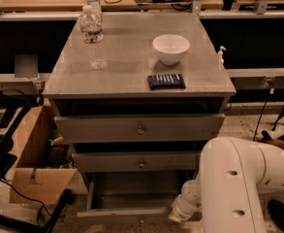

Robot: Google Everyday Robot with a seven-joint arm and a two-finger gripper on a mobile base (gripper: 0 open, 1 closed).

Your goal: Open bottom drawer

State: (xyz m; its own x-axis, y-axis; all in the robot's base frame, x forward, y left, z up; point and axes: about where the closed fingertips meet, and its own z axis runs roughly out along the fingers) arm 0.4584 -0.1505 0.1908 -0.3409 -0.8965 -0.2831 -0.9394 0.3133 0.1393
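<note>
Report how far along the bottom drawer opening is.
Done: the bottom drawer sits pulled out, its tray interior exposed below the middle drawer. In hand: the gripper is low at its front's right end. Left: at most a further pull, then withdrawing.

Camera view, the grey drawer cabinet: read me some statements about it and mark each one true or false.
1. The bottom drawer stands open, its tray interior showing. True.
2. The white bowl sits inside that drawer. False: it is on the cabinet top.
3. The gripper is down low at the right end of the bottom drawer's front. True.
4. The water bottle lies on its side. False: it stands upright on the cabinet top, left of the bowl.
5. The dark packet lies on the floor. False: it lies on the cabinet top, in front of the bowl.
</note>
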